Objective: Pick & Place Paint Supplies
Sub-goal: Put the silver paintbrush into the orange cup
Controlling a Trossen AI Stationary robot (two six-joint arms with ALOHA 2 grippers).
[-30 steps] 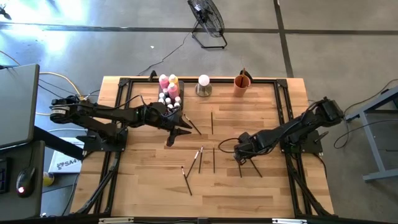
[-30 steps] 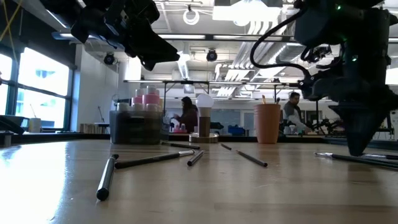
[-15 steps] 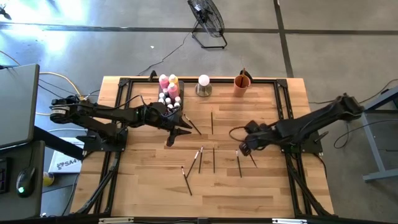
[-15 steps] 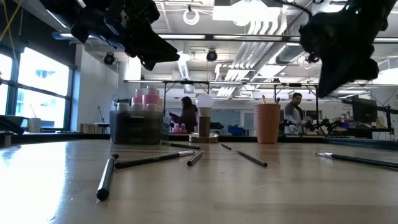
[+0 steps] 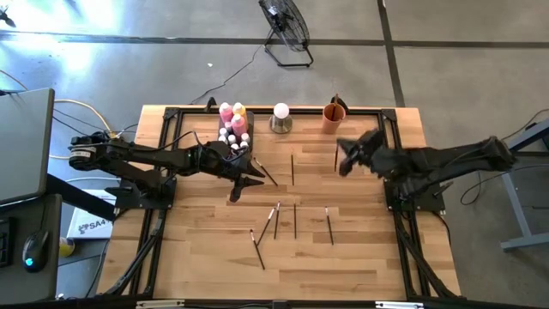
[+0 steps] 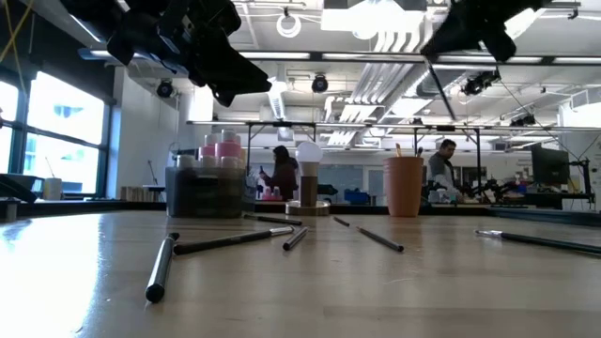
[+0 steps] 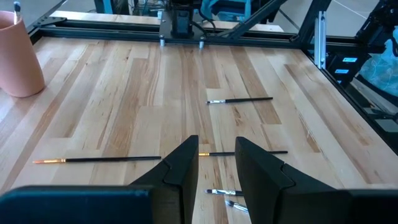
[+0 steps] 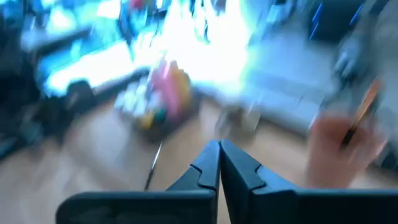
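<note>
Since a second ago: right gripper lifted off table centre-right, swung toward 1 o'clock, fingers pinched on a brush, cup just beyond. Left gripper unmoved, fingers narrowly parted, empty, hovering beside tray of bottles at 11 o'clock. Loose brushes lie mid-table. I'd judge: keep brush upright, centre over cup, lower before release
</note>
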